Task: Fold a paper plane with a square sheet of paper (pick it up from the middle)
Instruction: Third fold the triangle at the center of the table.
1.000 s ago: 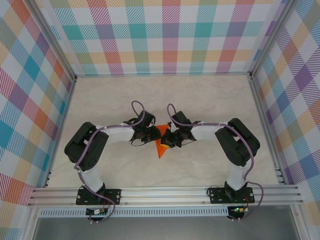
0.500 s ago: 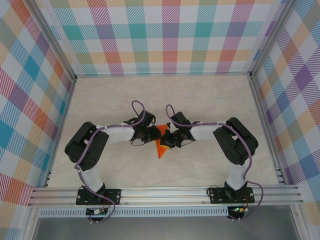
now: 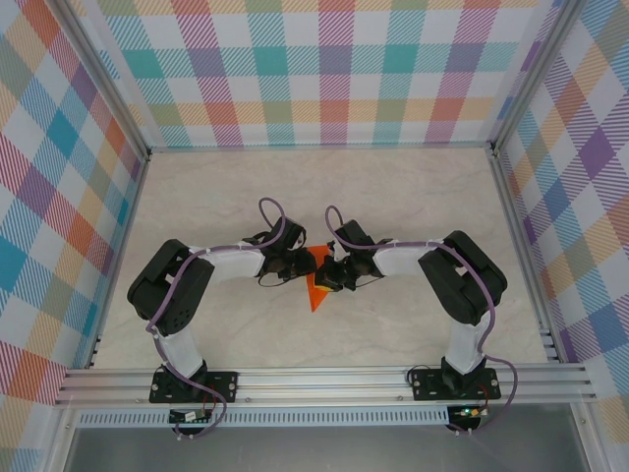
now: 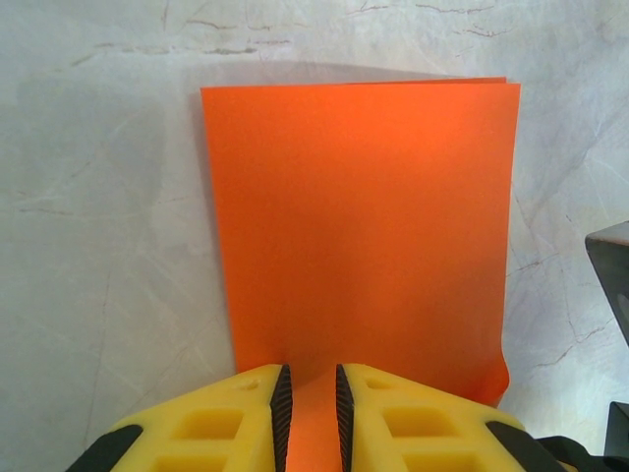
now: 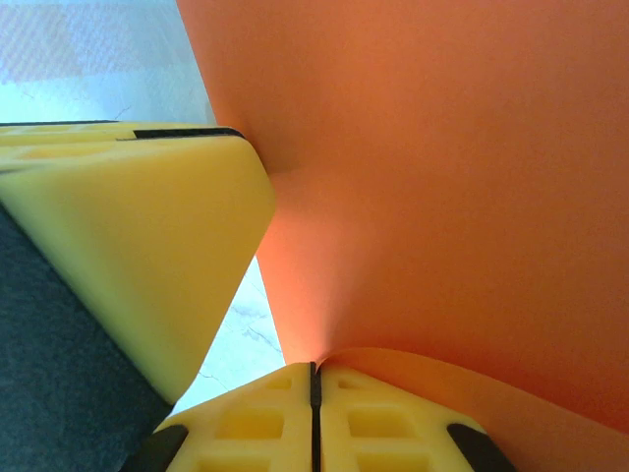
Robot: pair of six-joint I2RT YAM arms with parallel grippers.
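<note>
While pinched by the right gripper only, sheet: the square sheet of paper (image 3: 314,293), doubled, mid-surface.
Left end effector (image 4: 310,382): part open over it.
Right end effector (image 5: 314,372): clenched on it.
Care: keep edges aligned, tension gentle.

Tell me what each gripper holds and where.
Only one holds the orange paper: left gripper part open and empty, right gripper on a curled edge.

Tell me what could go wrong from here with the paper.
1. Only the right hand pinches the orange paper, with the left hand part open close by; pulling away could tear it.
2. The paper bows beside the right hand's grip, so pressing down may set a stray crease.
3. The hands sit very close and might bump.
</note>
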